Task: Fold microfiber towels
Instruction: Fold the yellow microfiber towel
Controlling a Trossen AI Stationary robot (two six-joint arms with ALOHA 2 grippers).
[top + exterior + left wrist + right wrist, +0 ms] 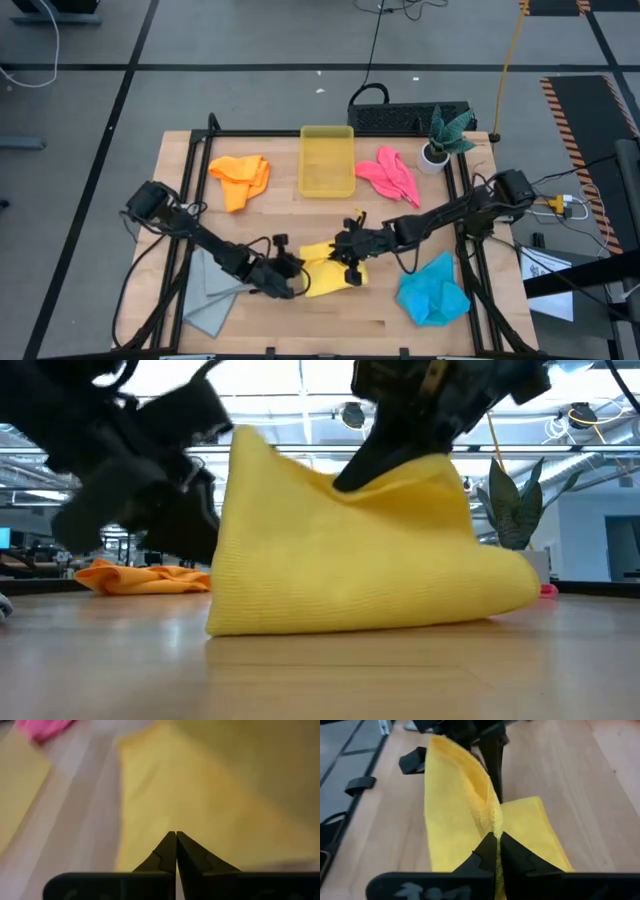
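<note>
The yellow towel [326, 278] stands tented in the middle of the table near its front edge, its lower fold resting on the wood [350, 622]. My left gripper [296, 282] is shut at the towel's left end. My right gripper [352, 262] is shut on its top toward the right. In the low view the two raised parts form peaks, with the cloth sagging a little between them. The left wrist view shows mostly yellow cloth [200, 790] beyond the shut tips [176, 835]. My left gripper is shut at the towel's raised left corner [243, 445], slanting down from the table's left. The place of contact is hidden, so I cannot tell which edge it has. That corner stands well above the table. My right gripper pinches a raised fold of the towel [494, 822] between its two fingers, slanting down from the table's right. The fold runs on from the fingertips toward the other gripper. The cloth is lifted there and hangs down to the table on both sides.
An orange towel [240, 178] lies at the far left and a pink one [388, 172] at the far right. A blue towel [432, 292] lies near right, a grey one [212, 298] near left. A yellow bin [327, 160] and a potted plant [445, 140] stand at the back.
</note>
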